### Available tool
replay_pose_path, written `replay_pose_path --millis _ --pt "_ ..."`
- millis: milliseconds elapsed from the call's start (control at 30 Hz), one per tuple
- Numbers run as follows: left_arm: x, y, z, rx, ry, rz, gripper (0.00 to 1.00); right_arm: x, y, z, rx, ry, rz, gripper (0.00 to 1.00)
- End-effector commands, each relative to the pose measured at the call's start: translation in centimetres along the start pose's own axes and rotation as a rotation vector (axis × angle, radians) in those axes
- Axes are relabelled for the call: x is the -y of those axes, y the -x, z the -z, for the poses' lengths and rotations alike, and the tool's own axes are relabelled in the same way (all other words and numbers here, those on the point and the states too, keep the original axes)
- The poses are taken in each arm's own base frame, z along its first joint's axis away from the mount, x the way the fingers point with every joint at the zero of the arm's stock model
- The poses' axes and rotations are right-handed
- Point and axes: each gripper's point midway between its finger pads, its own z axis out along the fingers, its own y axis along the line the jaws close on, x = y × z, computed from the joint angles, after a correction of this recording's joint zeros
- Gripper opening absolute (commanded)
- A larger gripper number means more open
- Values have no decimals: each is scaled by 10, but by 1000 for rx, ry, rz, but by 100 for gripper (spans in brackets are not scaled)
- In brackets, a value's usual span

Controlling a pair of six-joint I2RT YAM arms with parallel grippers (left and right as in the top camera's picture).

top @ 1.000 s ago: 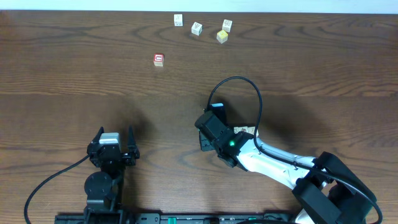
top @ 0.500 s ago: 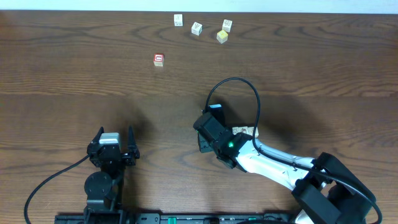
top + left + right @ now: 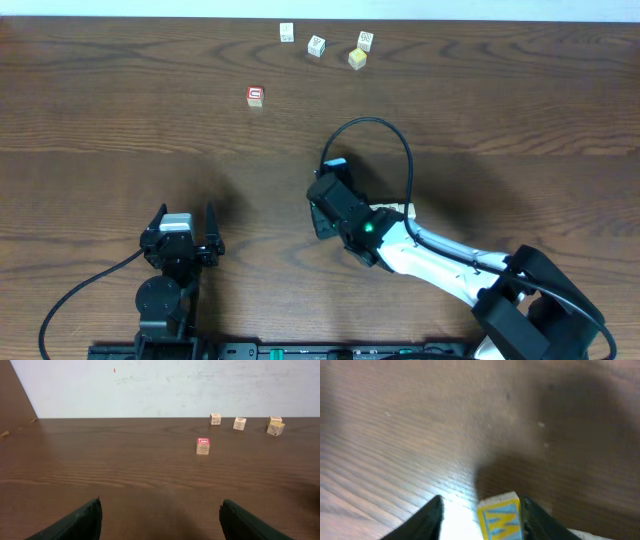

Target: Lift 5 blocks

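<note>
Four blocks sit near the far edge: three cream ones (image 3: 287,32), (image 3: 317,45), (image 3: 366,40) and a yellow one (image 3: 357,58). The left wrist view shows them too, at the far right (image 3: 215,419), (image 3: 240,423), (image 3: 274,420), (image 3: 275,428). A fifth block (image 3: 500,516), yellow with a blue mark, lies between the fingers of my right gripper (image 3: 481,504), (image 3: 325,200). It rests against the right finger (image 3: 532,515), with a gap to the left finger (image 3: 427,515), so the jaws stand open. My left gripper (image 3: 160,520), (image 3: 185,232) is wide open and holds nothing.
A red-faced cube (image 3: 255,96), (image 3: 203,446) stands alone left of centre, nearer than the far row. The right arm (image 3: 440,262) and its looping black cable (image 3: 400,150) cross the right half of the table. A pale wall (image 3: 165,385) rises behind the far edge.
My right gripper has shifted a little up and to the left over the table. The left arm and the far blocks have not moved.
</note>
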Motion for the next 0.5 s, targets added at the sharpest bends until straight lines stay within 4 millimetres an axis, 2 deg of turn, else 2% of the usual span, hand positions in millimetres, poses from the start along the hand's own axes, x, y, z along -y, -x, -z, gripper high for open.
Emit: replay_pose_path --millis 0,200,467 --pt "-1 -19 -1 -55 7 3 75 -3 12 -1 33 -19 41 35" --pt "-1 -19 -1 -55 7 3 75 -4 14 0 36 -21 43 18" --pt "-1 -19 -1 -55 7 3 75 4 19 0 64 -67 41 4"
